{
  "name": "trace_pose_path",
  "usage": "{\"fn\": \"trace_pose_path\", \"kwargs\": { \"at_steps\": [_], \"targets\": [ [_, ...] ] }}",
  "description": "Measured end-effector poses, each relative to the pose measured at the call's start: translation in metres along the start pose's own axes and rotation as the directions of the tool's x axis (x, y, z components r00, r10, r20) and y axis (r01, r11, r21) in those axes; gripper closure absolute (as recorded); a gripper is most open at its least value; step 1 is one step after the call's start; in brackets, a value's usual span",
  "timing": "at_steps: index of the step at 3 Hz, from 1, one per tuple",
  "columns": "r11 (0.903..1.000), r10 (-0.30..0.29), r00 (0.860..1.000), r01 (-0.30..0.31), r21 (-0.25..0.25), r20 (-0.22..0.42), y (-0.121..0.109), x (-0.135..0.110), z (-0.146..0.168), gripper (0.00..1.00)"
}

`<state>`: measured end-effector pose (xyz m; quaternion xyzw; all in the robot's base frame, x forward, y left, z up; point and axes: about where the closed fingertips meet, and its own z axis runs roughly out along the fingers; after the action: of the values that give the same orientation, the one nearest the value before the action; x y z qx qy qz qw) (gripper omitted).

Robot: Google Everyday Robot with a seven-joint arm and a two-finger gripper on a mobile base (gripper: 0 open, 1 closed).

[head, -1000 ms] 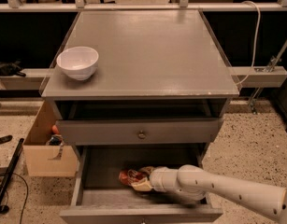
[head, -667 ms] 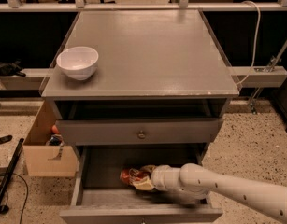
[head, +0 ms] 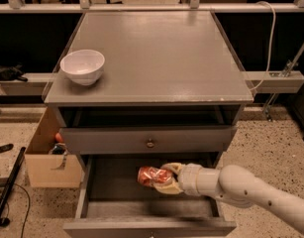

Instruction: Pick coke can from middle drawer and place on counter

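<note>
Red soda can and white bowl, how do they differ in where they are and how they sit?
The small red soda can is turned on its side; the round white bowl stands upright. The can is down in the open grey middle drawer, the bowl on the grey counter top, left side. The gripper, reaching into the drawer, has its fingers around the can; nothing touches the bowl.

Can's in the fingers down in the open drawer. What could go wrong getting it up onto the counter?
The gripper holds the small red coke can inside the open grey drawer, close under the closed grey drawer front with a round knob; a straight lift could strike that front. The fingers seem to hold only the can's right end, so it may slip. The white bowl sits at the flat grey counter's left front; place away from it.
</note>
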<state>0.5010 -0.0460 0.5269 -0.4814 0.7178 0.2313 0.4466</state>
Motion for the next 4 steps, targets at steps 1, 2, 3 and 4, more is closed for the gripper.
{"fn": "trace_pose_path", "kwargs": {
  "at_steps": [1, 2, 3, 4],
  "targets": [
    [0.9988, -0.025, 0.998, 0.023, 0.043, 0.053, -0.023, -0.035, -0.070, 1.00],
    [0.9980, -0.034, 0.994, 0.028, 0.057, 0.106, -0.034, -0.062, -0.143, 1.00],
    [0.9969, -0.051, 0.993, 0.045, 0.064, 0.105, -0.034, -0.069, -0.143, 1.00],
    [0.9932, -0.093, 0.990, 0.085, 0.079, 0.105, -0.033, -0.084, -0.146, 1.00]
  ]
}}
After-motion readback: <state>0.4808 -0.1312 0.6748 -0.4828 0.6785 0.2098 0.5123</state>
